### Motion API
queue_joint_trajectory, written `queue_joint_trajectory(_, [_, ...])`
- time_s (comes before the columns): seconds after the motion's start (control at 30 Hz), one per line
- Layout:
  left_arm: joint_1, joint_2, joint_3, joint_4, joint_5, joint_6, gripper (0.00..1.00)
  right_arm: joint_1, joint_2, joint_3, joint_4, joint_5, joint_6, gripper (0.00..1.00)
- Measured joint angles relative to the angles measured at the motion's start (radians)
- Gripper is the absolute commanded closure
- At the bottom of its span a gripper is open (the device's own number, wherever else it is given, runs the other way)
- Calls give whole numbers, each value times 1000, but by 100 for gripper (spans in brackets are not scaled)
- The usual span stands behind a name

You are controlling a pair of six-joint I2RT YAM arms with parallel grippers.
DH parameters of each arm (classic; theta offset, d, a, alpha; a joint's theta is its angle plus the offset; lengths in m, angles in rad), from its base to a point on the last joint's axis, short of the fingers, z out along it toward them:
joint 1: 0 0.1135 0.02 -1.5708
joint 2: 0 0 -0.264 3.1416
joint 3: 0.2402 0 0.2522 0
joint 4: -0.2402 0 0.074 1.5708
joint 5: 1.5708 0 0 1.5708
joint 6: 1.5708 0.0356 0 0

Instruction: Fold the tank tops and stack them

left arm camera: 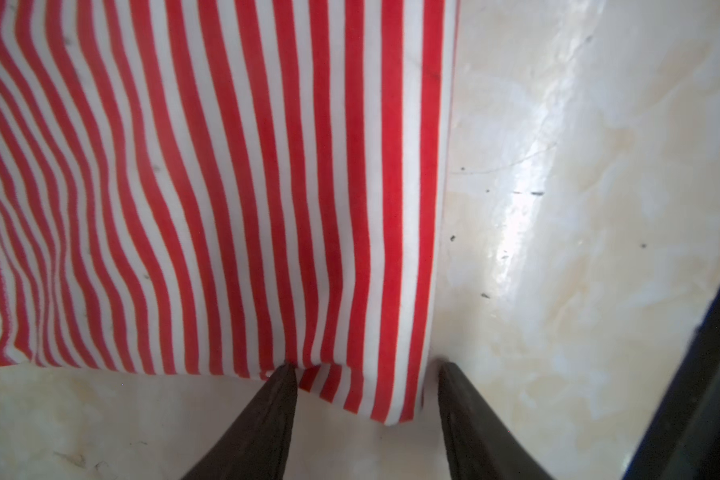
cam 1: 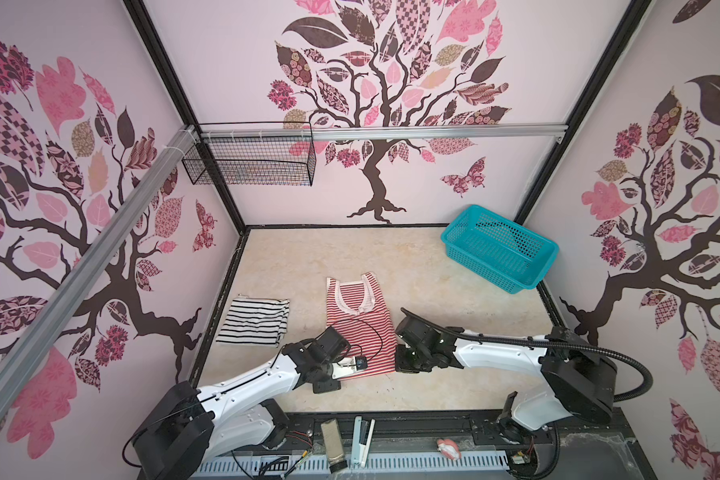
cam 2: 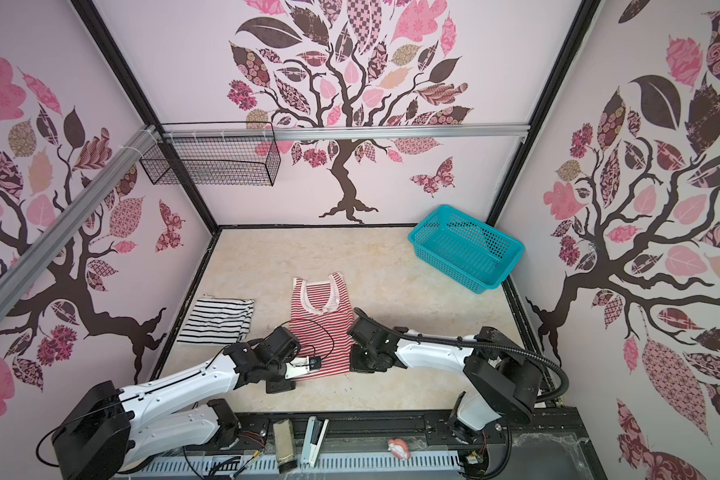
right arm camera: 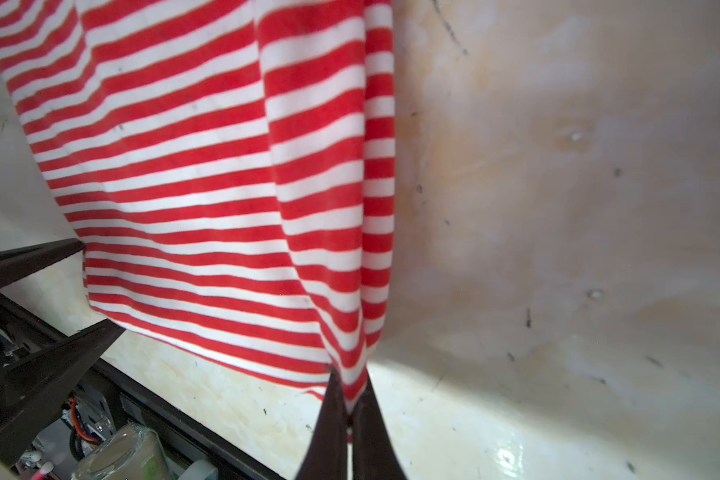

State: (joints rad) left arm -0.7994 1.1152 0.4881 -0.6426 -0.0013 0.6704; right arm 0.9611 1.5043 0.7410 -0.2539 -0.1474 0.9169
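The red-and-white tank top (cam 1: 360,328) (cam 2: 325,328) lies spread flat mid-table, straps toward the back wall. The black-and-white tank top (cam 1: 254,320) (cam 2: 217,322) lies folded to its left. My left gripper (cam 1: 341,373) (left arm camera: 366,368) is open at the red top's near left corner (left arm camera: 387,399), which lies loose between the spread fingers. My right gripper (cam 1: 399,362) (right arm camera: 350,374) is shut on the near right corner, and the pinched fabric (right arm camera: 329,249) rises in a ridge. The left gripper's fingers (right arm camera: 59,249) show in the right wrist view.
A teal plastic basket (cam 1: 485,266) (cam 2: 454,266) stands at the back right. A black wire basket (cam 1: 250,166) hangs on the back rail. A stapler (cam 1: 362,440) and small items lie along the front ledge beyond the table's black edge.
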Motion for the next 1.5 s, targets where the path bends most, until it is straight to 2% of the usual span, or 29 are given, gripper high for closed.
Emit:
queue_joint_trajectory(0.07, [0,2,0,-1,10,3,47,0,0,2,-1,0,0,100])
queue_joint_trajectory(0.2, [0,37,13,-2,28,11,60,-3,0,8,-2,-1,0,100])
queue_joint_trajectory(0.33, [0,89,46,-13,55,13,80,-12,-1,8,-2,-1,0,100])
queue_joint_trajectory(0.43, [0,116,75,-27,84,7,100,-23,-12,12,-3,-1,0,100])
queue_joint_trajectory(0.67, [0,156,168,-80,177,6,100,-84,-119,6,-3,-10,-2,100])
queue_joint_trajectory(0.9, [-6,247,349,-168,332,-22,100,-159,-249,-32,-56,-13,-31,100])
queue_joint_trajectory(1.17, [-136,393,568,-222,499,-67,100,-186,-449,-32,-227,50,-68,100])
queue_joint_trajectory(1.3, [-205,460,644,-234,600,-100,100,-243,-551,-3,-350,73,-92,100])
queue_joint_trajectory(1.5, [-222,491,695,-224,727,-153,100,-283,-562,143,-494,92,-146,100])
